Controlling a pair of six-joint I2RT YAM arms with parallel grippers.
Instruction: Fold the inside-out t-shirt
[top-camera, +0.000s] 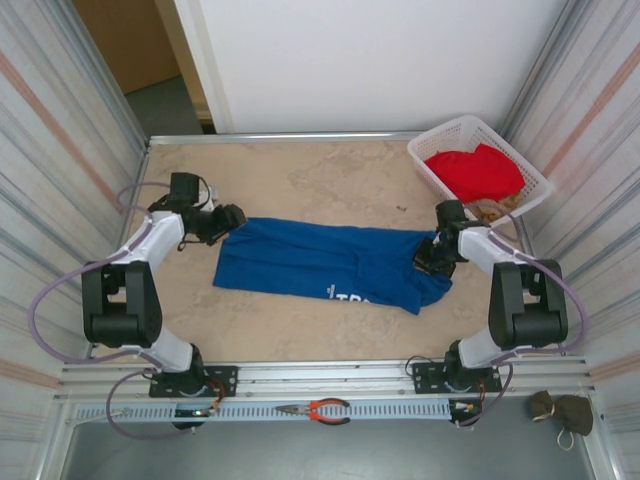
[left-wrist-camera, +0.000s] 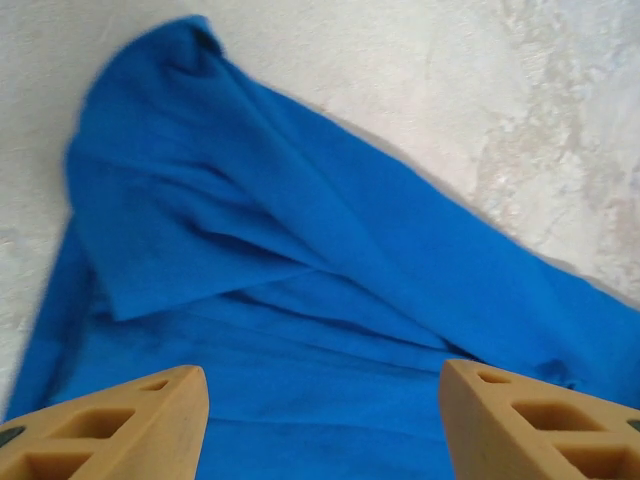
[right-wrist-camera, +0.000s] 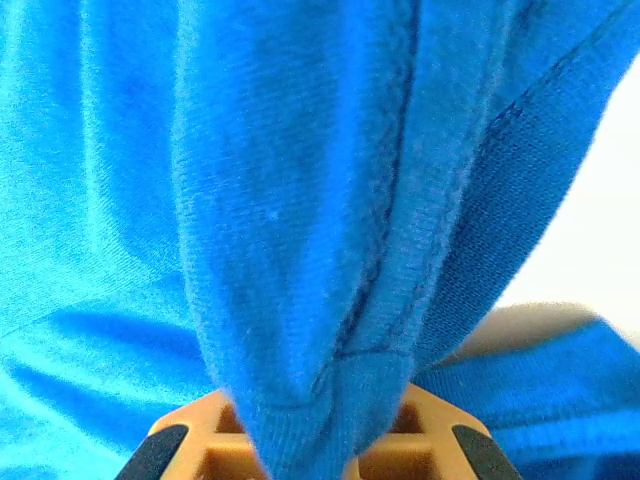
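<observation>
shirt: t-shirt (top-camera: 330, 262) is laid mid-table as a long band running left to right.
progress: judged early; the cross folds are not yet made.
right gripper (right-wrist-camera: 320, 440): clamped on bunched fabric at the right end.
left gripper (left-wrist-camera: 325, 400): jaws held wide over the left end, nothing gripped.
basket (top-camera: 470, 122): far right; red garment (top-camera: 478, 172) and tan cloth (top-camera: 490, 210) are held inside.

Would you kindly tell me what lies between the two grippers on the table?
In the top view, the blue t-shirt stretches between the left gripper, open at one end, and the right gripper, shut on the other.
</observation>
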